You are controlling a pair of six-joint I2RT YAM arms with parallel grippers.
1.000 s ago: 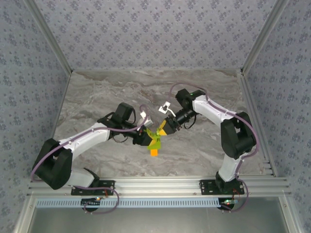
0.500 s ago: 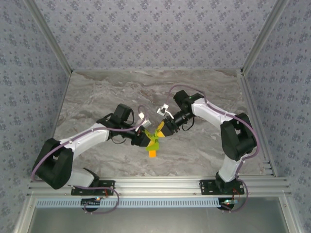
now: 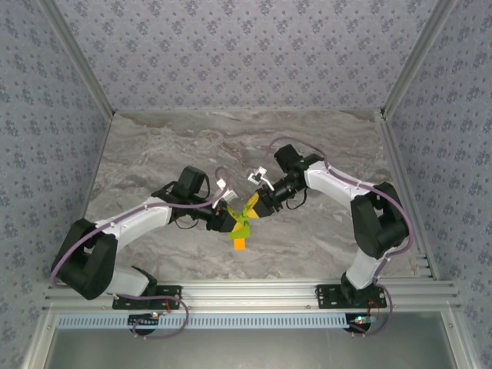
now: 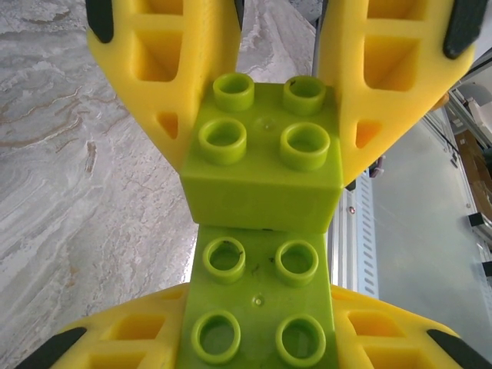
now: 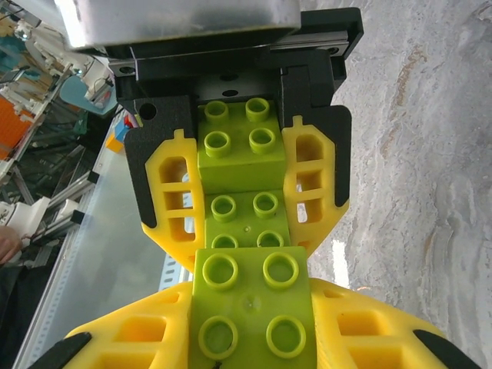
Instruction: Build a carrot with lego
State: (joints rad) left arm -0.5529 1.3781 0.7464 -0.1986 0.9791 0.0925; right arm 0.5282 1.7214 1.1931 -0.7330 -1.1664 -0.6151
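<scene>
The carrot [image 3: 240, 233] hangs above the table's middle, its orange tip [image 3: 240, 244] pointing at the near edge and lime-green lego bricks above it. My left gripper [image 3: 229, 221] is shut on one of its green bricks [image 4: 257, 304], which fills the gap between my left fingers [image 4: 115, 342]. My right gripper [image 3: 258, 206] is shut on a separate lime-green brick [image 5: 250, 304]. In the left wrist view that brick [image 4: 265, 154] sits right over the far edge of the brick I hold. The right wrist view has it overlapping the carrot's green studs [image 5: 246, 219].
The marble table [image 3: 323, 146] lies bare round both arms. Patterned walls and metal rails [image 3: 246, 292] close it in on every side. Both grippers meet a little left of centre, above the surface.
My right gripper has barely moved its green brick. The left gripper and the carrot shifted slightly left.
</scene>
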